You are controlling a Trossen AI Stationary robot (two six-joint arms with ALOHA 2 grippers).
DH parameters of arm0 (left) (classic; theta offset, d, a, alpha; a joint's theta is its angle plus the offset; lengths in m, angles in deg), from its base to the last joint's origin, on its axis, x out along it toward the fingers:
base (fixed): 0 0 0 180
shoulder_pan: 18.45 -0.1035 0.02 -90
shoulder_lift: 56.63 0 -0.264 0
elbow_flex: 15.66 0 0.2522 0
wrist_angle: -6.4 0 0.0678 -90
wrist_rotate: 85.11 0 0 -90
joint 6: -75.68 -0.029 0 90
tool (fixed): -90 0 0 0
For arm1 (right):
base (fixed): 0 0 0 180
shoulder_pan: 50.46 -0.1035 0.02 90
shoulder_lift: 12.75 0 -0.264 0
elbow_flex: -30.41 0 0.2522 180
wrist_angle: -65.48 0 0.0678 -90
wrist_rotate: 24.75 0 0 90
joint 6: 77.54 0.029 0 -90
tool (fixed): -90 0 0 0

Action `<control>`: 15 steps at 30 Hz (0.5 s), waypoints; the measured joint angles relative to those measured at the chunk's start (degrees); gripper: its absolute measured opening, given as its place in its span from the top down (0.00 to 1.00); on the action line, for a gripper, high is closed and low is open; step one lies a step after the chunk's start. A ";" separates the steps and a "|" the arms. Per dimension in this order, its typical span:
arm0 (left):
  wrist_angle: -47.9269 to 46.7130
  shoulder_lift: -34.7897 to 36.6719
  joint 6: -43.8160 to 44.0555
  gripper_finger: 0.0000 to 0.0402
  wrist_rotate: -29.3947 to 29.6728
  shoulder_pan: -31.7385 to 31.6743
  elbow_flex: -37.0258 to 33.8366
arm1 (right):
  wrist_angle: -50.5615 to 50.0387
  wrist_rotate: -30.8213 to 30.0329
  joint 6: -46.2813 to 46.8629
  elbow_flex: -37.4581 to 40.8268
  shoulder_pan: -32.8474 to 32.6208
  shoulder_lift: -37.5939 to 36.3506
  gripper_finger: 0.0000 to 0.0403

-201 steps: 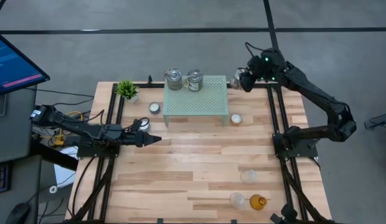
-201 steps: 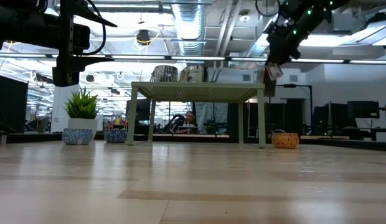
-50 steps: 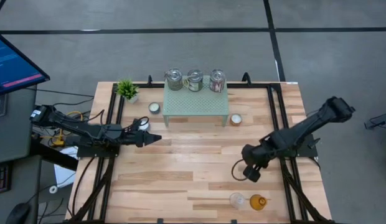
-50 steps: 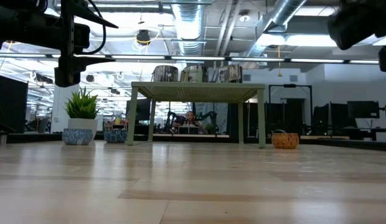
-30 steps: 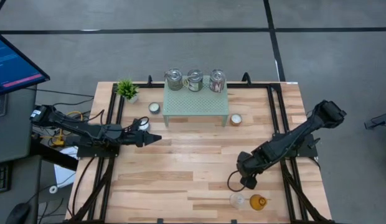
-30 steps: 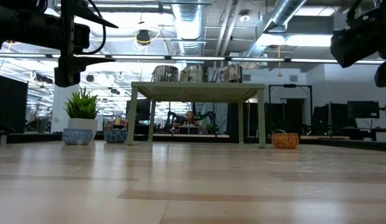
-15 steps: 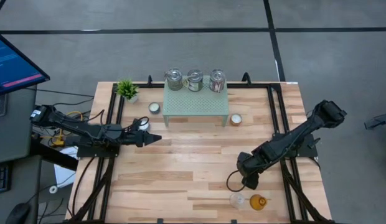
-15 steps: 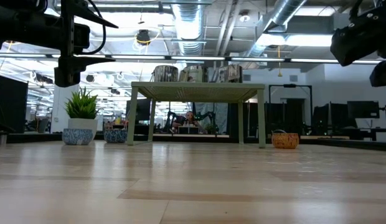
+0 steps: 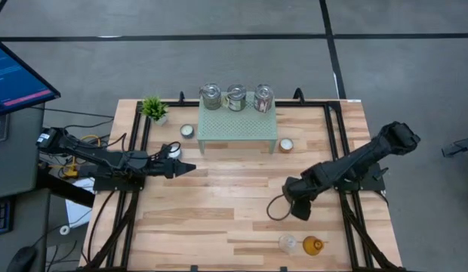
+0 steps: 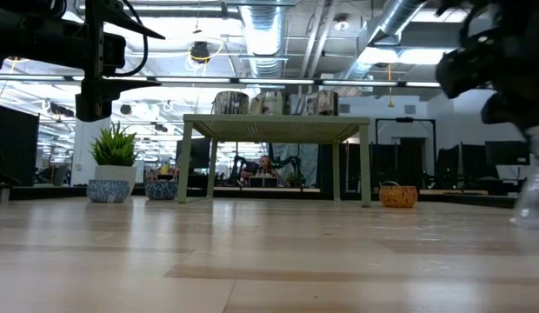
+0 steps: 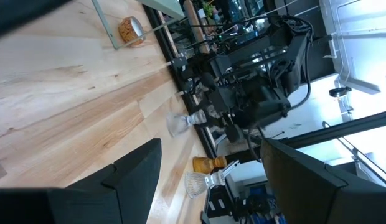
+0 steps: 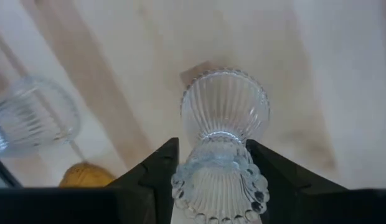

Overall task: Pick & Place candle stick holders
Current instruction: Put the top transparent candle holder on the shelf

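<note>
My right gripper [image 9: 300, 208] stands over the near right part of the table, shut on a clear ribbed glass cup [image 12: 223, 124]; the same cup shows at the right edge of the low view [image 10: 535, 187]. A second clear cup [image 9: 287, 243] and an amber one [image 9: 313, 245] stand by the near edge. Three silvery jars [image 9: 235, 97] stand on top of the pale green mesh stand [image 9: 238, 121]. A blue-grey tealight cup [image 9: 188, 131] and an orange one [image 9: 285, 144] sit beside the stand's legs. My left gripper [image 9: 190, 169] waits open at the table's left. My right gripper pinches the cup just under its beaded rim [image 12: 218, 183] between its two fingers [image 12: 159, 171]. The fingers come from above, pointing down. The cup stays upright, its round foot [image 12: 225, 102] lowest. Whether the foot is clear of the table I cannot tell.
A small green potted plant [image 9: 154, 109] stands at the far left corner. Black rails [image 9: 336, 151] run along both sides of the table. A cable loop [image 9: 275, 208] hangs beside my right gripper. Bare wood lies across the table's middle [image 9: 234, 196].
My right gripper has gone a little toward the table's left and far edges, turning about its own line. The clear cup has come along with it and now shows at the right edge of the low view, still upright.
</note>
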 joint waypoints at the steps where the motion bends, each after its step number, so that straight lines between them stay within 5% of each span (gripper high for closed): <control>1: 0.00 0.00 0.01 0.31 0.00 0.01 0.00 | -0.02 -0.14 -1.37 0.00 1.02 -0.02 0.62; 15: 0.11 0.00 -0.03 0.31 0.00 -0.01 0.00 | -2.63 -1.60 -15.35 -1.35 13.85 -3.74 0.62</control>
